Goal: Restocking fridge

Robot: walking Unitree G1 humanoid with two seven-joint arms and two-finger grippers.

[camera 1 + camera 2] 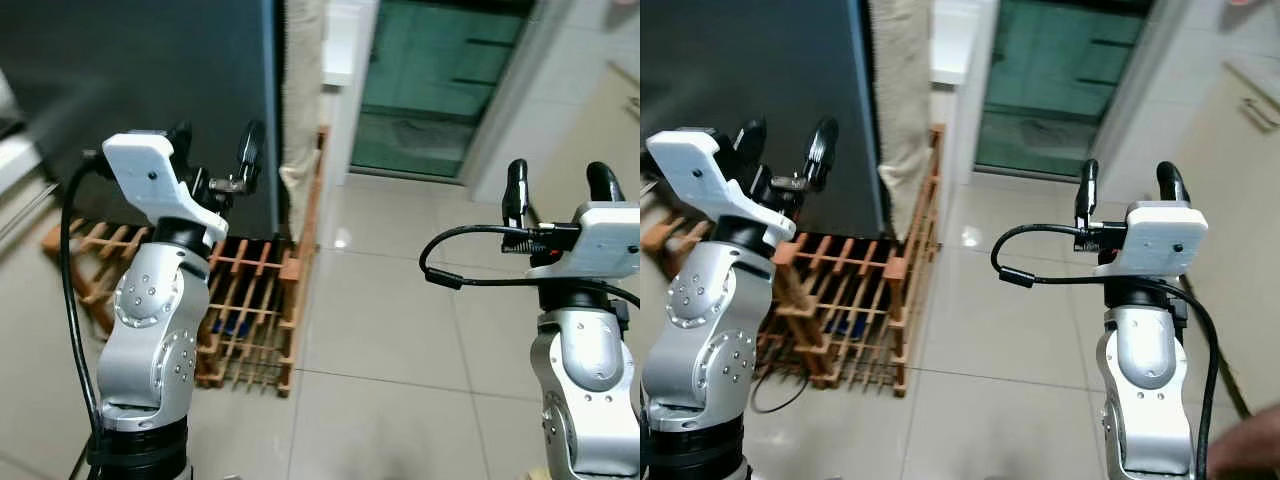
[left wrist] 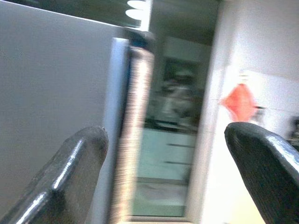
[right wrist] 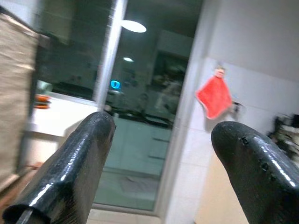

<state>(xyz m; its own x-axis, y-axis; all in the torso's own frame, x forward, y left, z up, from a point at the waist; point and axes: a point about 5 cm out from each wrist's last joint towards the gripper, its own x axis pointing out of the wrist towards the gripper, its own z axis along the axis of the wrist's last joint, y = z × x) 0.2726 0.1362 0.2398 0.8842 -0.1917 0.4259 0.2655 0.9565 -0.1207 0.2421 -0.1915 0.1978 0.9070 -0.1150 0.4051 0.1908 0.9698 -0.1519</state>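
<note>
Both arms up in front of the robot. Left gripper [image 1: 215,150] raised w/ fingers spread wide, nothing between them, just in front of the dark fridge [image 1: 140,80] door, which is shut. Right gripper [image 1: 560,188] also held up over the tiled floor [image 1: 400,320], fingers wide apart, holding nothing, well apart from the fridge. Wooden rack [image 1: 250,310] sits on the floor at the fridge's base, beside the left arm. Glass door [image 1: 430,85] straight ahead. Red cloth [image 3: 214,97] hangs on the white wall past the right gripper's fingers.
</note>
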